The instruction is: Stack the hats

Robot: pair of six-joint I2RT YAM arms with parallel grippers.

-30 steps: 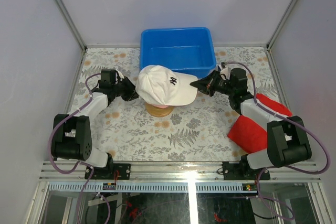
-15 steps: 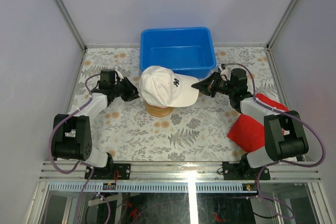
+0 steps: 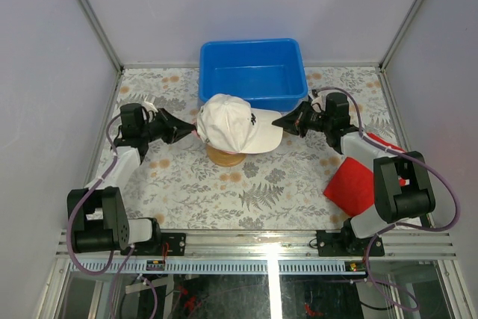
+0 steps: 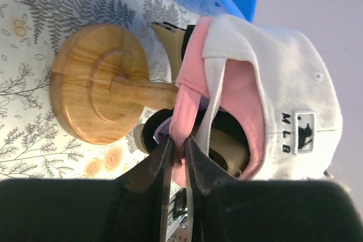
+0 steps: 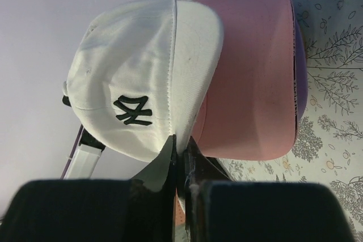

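At table left, left gripper (image 4: 177,143) clamped on rear rim of pink cap (image 4: 190,60) | centre, white cap (image 3: 231,121) seated topmost on stacked caps over wooden stand (image 3: 224,157) | right, right gripper (image 5: 180,143) clamped on its brim edge | advice: both edges are best drawn down evenly, brims aligned, before release.

A table (image 3: 261,184) covered in pale cloth printed with grey ferns and orange blossoms fills the middle of the top view. Three things lie directly on it. A blue rectangular plastic bin (image 3: 252,80) sits at upper centre, a round tan wooden stand base (image 3: 224,158) stands just below it — apart from the bin — and a flat red cloth (image 3: 349,188) lies at lower right.
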